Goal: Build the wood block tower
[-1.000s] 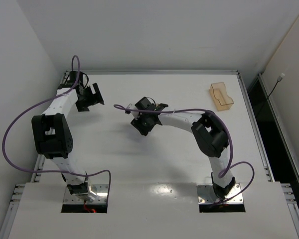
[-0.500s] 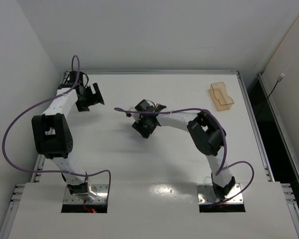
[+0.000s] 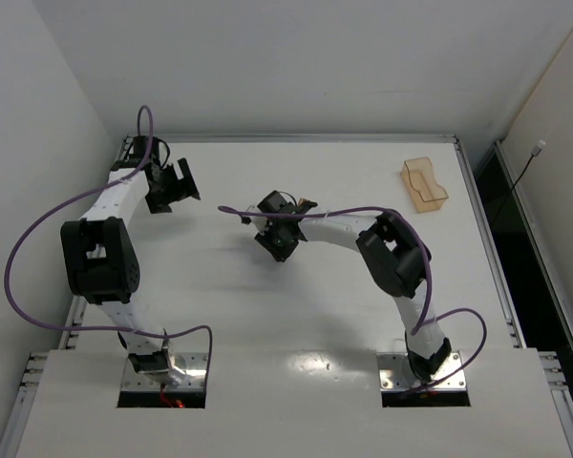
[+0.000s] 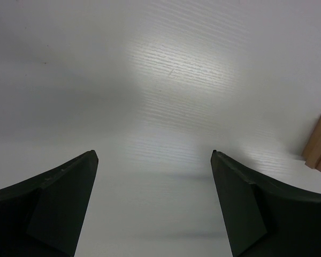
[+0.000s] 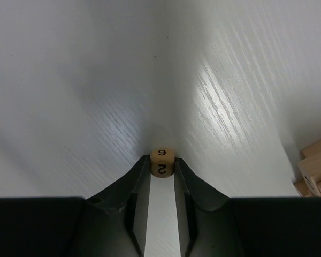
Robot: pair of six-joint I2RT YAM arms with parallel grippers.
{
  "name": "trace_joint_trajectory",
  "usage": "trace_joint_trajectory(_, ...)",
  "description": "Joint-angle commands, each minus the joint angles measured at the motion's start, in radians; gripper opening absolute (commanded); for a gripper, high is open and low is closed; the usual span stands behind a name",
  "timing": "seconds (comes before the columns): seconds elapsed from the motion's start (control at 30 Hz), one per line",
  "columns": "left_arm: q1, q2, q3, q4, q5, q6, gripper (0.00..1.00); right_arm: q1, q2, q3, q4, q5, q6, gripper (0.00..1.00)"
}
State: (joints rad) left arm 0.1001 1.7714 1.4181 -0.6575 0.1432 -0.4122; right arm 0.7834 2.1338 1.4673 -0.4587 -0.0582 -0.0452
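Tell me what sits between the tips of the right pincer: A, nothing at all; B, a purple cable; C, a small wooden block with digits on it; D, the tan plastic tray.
C: the right wrist view shows a small wooden block, marked with a 6 and a 2, wedged between the fingertips of the right pincer.
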Motion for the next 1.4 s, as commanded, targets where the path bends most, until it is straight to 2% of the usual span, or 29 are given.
trace_joint_trajectory(0.0, 0.013, 0.005, 0.021, 0.024, 0.013, -0.01, 0.85, 0.007, 0.009, 0.047, 0.005, -0.012, 0.007, 0.19)
trace_joint_trajectory(0.1, 0.013, 0.014, 0.021, 0.024, 0.022, -0.01, 0.85, 0.007, 0.009, 0.047, 0.005, -0.002, -0.002, 0.03)
trace_joint_trajectory(0.13, 0.013, 0.014, 0.012, 0.024, 0.022, -0.01, 0.85, 0.007, 0.009, 0.047, 0.005, -0.002, -0.002, 0.0)
trace_joint_trajectory(0.37, -0.007, -0.032, -0.016, 0.033, -0.007, -0.01, 0.85, 0.016, -0.112, 0.047, 0.014, 0.043, 0.022, 0.0)
trace_joint_trajectory(0.47, -0.028, -0.07, -0.067, 0.058, -0.028, -0.019, 0.88, 0.027, -0.193, 0.056, 0.014, 0.087, 0.045, 0.0)
trace_joint_trajectory(0.63, -0.039, -0.139, -0.133, 0.079, -0.056, -0.019, 0.91, 0.037, -0.29, 0.106, 0.002, 0.107, 0.07, 0.0)
trace_joint_trajectory(0.7, -0.048, -0.15, -0.133, 0.079, -0.056, -0.019, 0.91, 0.028, -0.299, 0.174, -0.04, 0.107, 0.08, 0.0)
trace_joint_trajectory(0.83, -0.048, -0.159, -0.122, 0.088, -0.056, -0.019, 0.91, -0.002, -0.262, 0.286, -0.104, 0.098, 0.097, 0.0)
trace_joint_trajectory(1.37, -0.048, -0.089, -0.076, 0.068, -0.037, -0.019, 0.91, -0.185, -0.152, 0.272, -0.167, 0.098, 0.154, 0.0)
